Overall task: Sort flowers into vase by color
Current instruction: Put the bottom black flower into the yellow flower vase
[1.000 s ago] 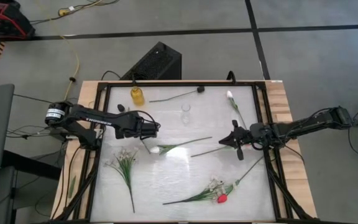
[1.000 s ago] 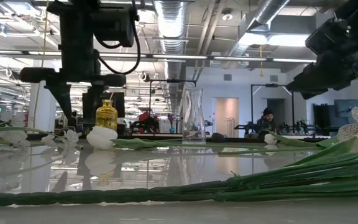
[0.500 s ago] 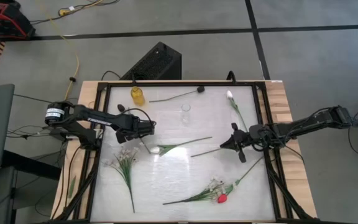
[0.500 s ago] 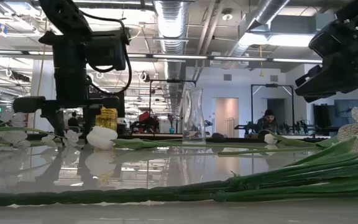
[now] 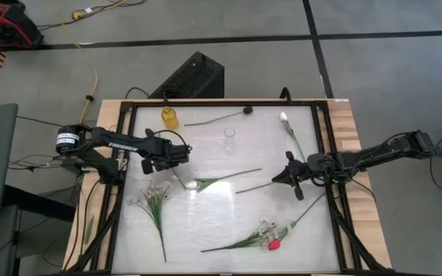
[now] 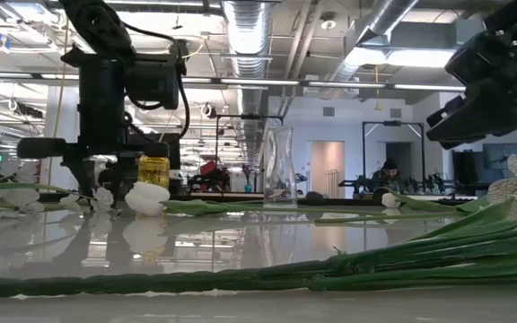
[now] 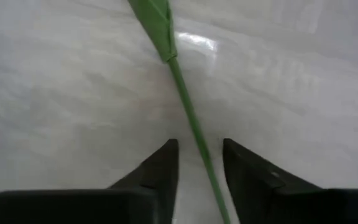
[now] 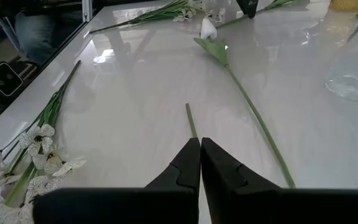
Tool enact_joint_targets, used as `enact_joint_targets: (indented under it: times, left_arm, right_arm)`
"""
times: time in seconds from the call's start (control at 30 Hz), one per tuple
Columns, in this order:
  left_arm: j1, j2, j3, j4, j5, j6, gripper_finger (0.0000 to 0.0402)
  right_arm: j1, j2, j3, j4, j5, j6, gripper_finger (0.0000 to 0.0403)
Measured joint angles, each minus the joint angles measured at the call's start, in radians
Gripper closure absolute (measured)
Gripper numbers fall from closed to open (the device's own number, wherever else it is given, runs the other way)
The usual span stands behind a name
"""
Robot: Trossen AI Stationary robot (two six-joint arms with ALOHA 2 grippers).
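My left gripper (image 7: pixel 199 144) points down at the table's left middle (image 5: pixel 178 158), open. Its fingers stand on either side of a thin green flower stem (image 7: pixel 188 112) that lies on the table, apart from it. The stem has a leaf (image 7: pixel 157 25); its head is out of view. A white-headed flower (image 5: pixel 192 184) lies just beside it. My right gripper (image 8: pixel 199 155) hangs shut above the table's right middle (image 5: pixel 292 178), over a bare stem end (image 8: pixel 191 118). A clear glass vase (image 5: pixel 229 139) and a small yellow vase (image 5: pixel 169 117) stand at the far side.
A leafy sprig (image 5: pixel 153 199) lies at the near left. A red flower (image 5: pixel 274 244) and a sprig lie at the near right. A white flower (image 5: pixel 284 117) and a dark-headed one (image 5: pixel 246 110) lie at the far side. A black frame (image 5: pixel 324 153) rims the table.
My left gripper has come down to the table and gone slightly toward the table's left edge, ending over the stem next to the white flower head. The flowers lie where they were.
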Motion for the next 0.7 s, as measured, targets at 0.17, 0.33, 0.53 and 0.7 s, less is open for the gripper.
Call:
enact_joint_targets:
  times: [0.17,0.33,0.53,0.7]
  left_arm:
    - [-0.002,0.000,-0.001,-0.019,0.014,0.025,0.0387]
    - [-0.002,-0.004,-0.001,-0.020,-0.003,0.042,0.0397]
    - [-0.007,-0.085,-0.007,0.040,-0.138,0.105,0.0401]
    - [-0.043,-0.150,-0.005,0.097,-0.180,0.109,0.0401]
  right_arm:
    - [0.000,0.000,0.000,-0.018,0.000,0.000,0.0360]
    - [0.000,0.000,0.000,-0.025,-0.001,0.000,0.0360]
    - [0.000,0.000,0.000,-0.030,-0.001,0.000,0.0360]
    - [0.000,0.000,0.000,-0.028,-0.002,0.000,0.0360]
